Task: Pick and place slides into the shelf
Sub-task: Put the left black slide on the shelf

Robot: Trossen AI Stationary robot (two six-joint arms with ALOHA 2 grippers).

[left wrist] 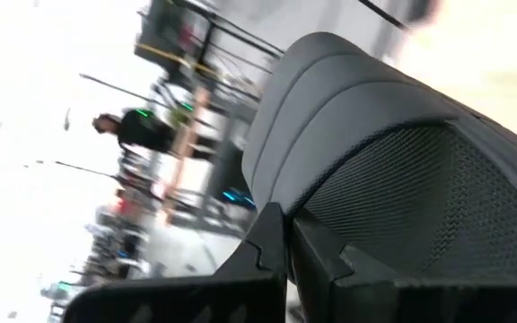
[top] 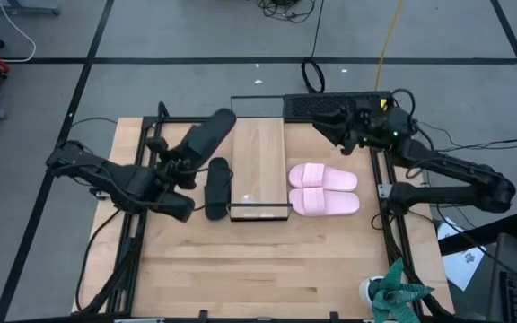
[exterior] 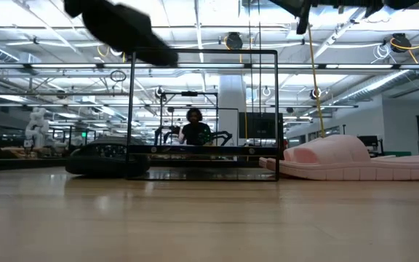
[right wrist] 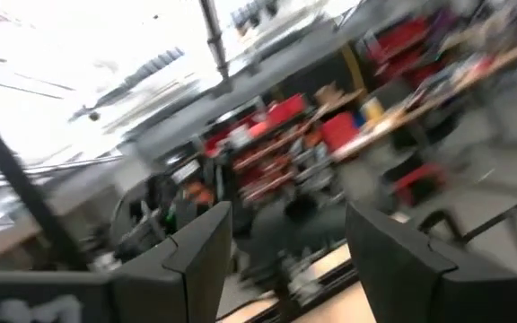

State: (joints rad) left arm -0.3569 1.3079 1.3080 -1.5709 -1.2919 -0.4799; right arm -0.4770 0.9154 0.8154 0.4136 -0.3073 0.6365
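At table centre, seen from above, sat the shelf (top: 260,148), its wood board bare. Toward 3 o'clock of it the two pink slides (top: 323,188) lay side by side on the tabletop (top: 267,269), just beside the frame. At 9 o'clock one black slide (top: 217,187) lay right against the shelf's edge. The other black slide (top: 203,142) was up in the air, pinched tight by the left gripper (top: 179,167) at its strap near the toe end, heel pointing toward 1 o'clock over the shelf's corner. The right gripper (top: 348,135) hung near 2 o'clock with its jaws spread, holding nothing. My worry: gripped at one end, that sandal could swing or slip, clip the black frame and land crooked or off the board.
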